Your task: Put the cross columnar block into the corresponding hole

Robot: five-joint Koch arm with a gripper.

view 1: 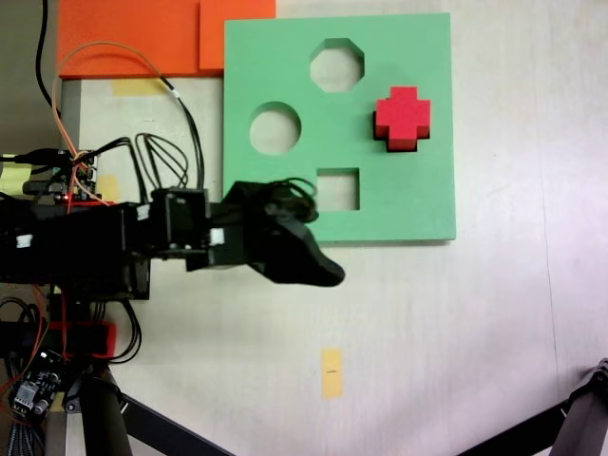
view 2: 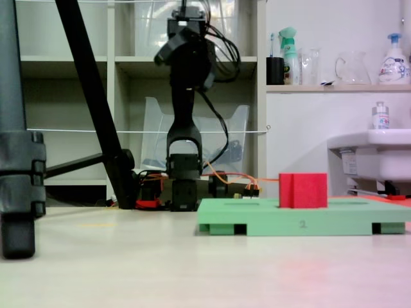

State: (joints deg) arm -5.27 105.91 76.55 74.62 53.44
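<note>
In the low fixed view, the nearest thing is one thick black tripod leg (view 2: 18, 186) at the left edge, with a second, thinner leg (view 2: 96, 109) slanting behind it. Further back on the pale bench (view 2: 160, 269) lies one green foam board (view 2: 302, 224), and on it stands the single red cross columnar block (view 2: 303, 190), rising well above the board's top. From above, the board (view 1: 418, 190) shows four cutouts: an octagonal one (view 1: 336, 65), a round one (view 1: 275, 128), a square one (view 1: 337, 189), and the corresponding hole (view 1: 402, 145), of which just a dark sliver shows at the block's (view 1: 403, 116) lower edge; the block sits in or on it, and how deep cannot be told. The one black arm (view 1: 114, 242) reaches in from the left, its tool (view 1: 318, 271) over the board's lower edge beside the square cutout, well apart from the block; whether the jaws are apart or together cannot be told. One yellow tape mark (view 1: 331, 371) lies on the bench below the tool, and two orange foam slabs (view 1: 133, 36) sit past the board's upper left corner. Farthest back in the low view stand shelves (view 2: 128, 64) and a white sink (view 2: 379, 151).
</note>
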